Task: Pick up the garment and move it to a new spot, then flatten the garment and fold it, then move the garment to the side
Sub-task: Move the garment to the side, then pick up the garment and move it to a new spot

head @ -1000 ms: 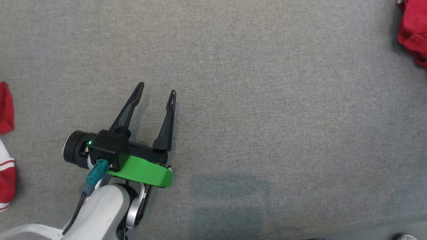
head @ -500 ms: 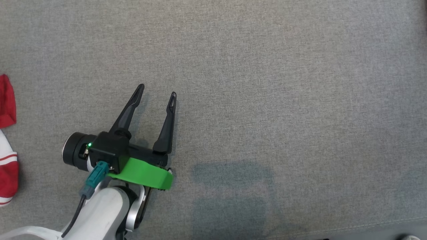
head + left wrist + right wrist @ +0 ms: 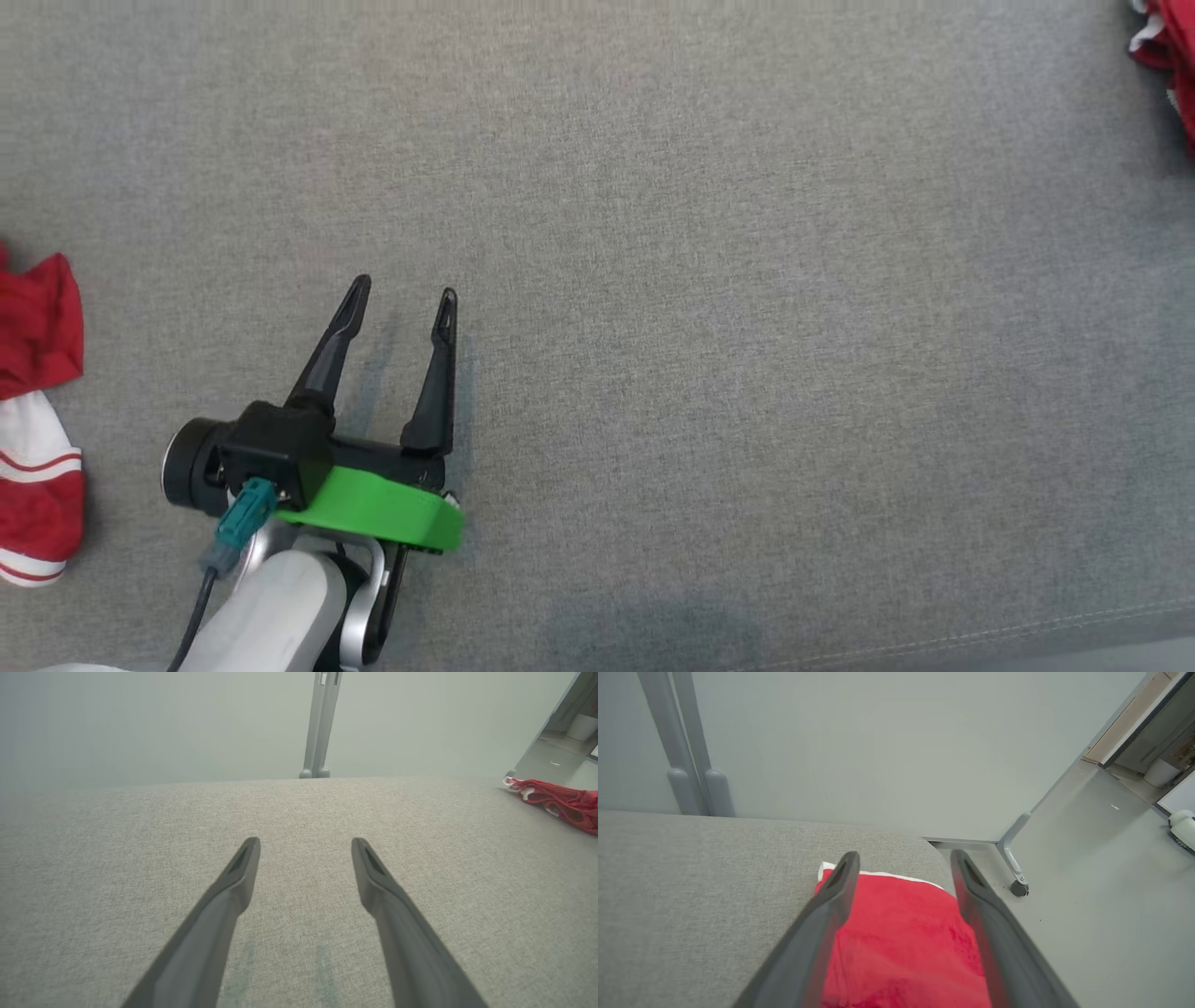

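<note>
I count two grippers, the left gripper [image 3: 405, 287] and the right gripper [image 3: 904, 854], each with two long dark fingers, so four fingers in all. There is one grey cushioned surface [image 3: 747, 327]. On it lie two lots of cloth: one red garment [image 3: 1172, 47] and one red-and-white heap [image 3: 37, 327], which may be a single piece or two; I cannot tell. Beyond stand two grey uprights [image 3: 698, 756] and one castor [image 3: 1018, 888].

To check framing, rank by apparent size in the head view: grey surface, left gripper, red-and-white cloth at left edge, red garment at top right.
1. grey surface
2. left gripper, nearer the camera
3. red-and-white cloth, cut by the edge
4. red garment, cut by the corner
</note>
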{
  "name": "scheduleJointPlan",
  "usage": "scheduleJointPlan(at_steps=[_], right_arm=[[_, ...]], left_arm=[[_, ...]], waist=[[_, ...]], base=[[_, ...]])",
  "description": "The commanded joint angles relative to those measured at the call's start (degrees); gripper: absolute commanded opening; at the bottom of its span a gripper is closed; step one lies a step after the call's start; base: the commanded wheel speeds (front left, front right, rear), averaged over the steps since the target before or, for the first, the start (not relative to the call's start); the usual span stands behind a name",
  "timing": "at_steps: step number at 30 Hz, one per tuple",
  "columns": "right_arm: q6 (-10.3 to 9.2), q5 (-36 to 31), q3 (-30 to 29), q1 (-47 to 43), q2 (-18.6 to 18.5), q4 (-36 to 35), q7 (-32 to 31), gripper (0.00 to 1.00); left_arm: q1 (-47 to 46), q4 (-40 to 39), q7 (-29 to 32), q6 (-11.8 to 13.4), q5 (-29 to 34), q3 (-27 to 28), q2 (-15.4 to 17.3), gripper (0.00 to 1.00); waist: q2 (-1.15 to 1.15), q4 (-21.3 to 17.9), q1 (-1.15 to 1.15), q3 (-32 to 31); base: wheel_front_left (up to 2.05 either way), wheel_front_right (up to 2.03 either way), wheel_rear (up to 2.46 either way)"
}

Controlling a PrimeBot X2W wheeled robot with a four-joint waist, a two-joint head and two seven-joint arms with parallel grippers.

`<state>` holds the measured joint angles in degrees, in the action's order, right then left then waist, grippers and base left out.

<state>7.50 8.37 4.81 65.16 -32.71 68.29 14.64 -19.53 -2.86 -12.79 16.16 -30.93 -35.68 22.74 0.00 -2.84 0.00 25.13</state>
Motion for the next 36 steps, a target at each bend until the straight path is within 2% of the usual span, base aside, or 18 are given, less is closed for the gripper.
scheduleJointPlan(at_steps=[1, 6, 8, 9, 12, 16, 19, 21, 29, 36], right_arm=[[-0.02, 2.27, 0.51, -2.87, 1.33, -3.41, 0.52, 1.00], [-0.02, 9.45, 2.46, -16.72, 1.66, -21.10, 0.53, 1.00], [-0.02, 12.35, 1.39, -23.45, 1.55, -28.11, 0.56, 1.00], [-0.02, 12.35, 1.39, -23.45, 1.55, -28.11, 0.56, 1.00], [-0.02, 13.95, -0.46, -34.72, 2.26, -36.99, 0.56, 1.00], [-0.02, 12.44, -5.16, -46.55, 6.43, -47.08, 0.57, 1.00], [-0.02, 8.73, -7.15, -53.40, 10.82, -53.09, 0.58, 1.00], [-0.02, 6.07, -7.94, -58.12, 14.60, -56.75, 0.57, 1.00], [-0.03, 1.07, -8.77, -65.44, 20.02, -58.31, 0.57, 1.00], [-0.02, -2.01, -6.66, -66.26, 22.05, -57.47, 0.58, 1.00]], left_arm=[[1.70, 0.89, -0.80, 0.09, -0.74, 0.67, -0.06, 1.00], [5.22, 3.31, -2.01, -0.45, -2.45, 2.53, -0.82, 1.00], [6.68, 4.34, -2.17, -0.70, -2.75, 3.52, -1.05, 1.00], [6.68, 4.34, -2.17, -0.70, -2.75, 3.52, -1.05, 1.00], [8.46, 5.60, -2.41, -1.40, -3.02, 5.30, -1.54, 1.00], [11.09, 6.62, -2.43, -2.30, -2.10, 8.98, -2.93, 1.00], [13.14, 7.96, -2.41, -3.18, -0.99, 12.18, -3.96, 1.00], [15.32, 9.78, -2.41, -4.82, 0.39, 14.93, -5.21, 1.00], [18.80, 13.97, -2.42, -9.15, 3.82, 20.92, -8.77, 1.00], [19.20, 15.34, -2.43, -12.35, 6.88, 24.80, -11.17, 1.00]], waist=[[0.00, -0.10, 0.00, -5.18], [0.00, 2.22, 0.00, -10.50], [0.00, 3.38, 0.00, -12.38], [0.00, 3.38, 0.00, -12.38], [0.00, 5.23, 0.00, -14.50], [0.00, 7.08, 0.00, -16.72], [0.00, 8.06, 0.00, -17.90], [0.00, 9.25, 0.00, -19.09], [0.00, 13.28, 0.00, -21.70], [0.00, 16.92, 0.00, -23.11]], base=[[0.00, 0.00, 0.00], [0.00, 0.00, 0.00], [0.00, 0.00, 0.00], [0.00, 0.00, 0.00], [0.00, 0.00, 0.00], [0.00, 0.00, 0.00], [0.00, 0.00, 0.00], [0.00, 0.00, 0.00], [0.00, 0.00, 0.00], [0.00, 0.00, 0.00]])
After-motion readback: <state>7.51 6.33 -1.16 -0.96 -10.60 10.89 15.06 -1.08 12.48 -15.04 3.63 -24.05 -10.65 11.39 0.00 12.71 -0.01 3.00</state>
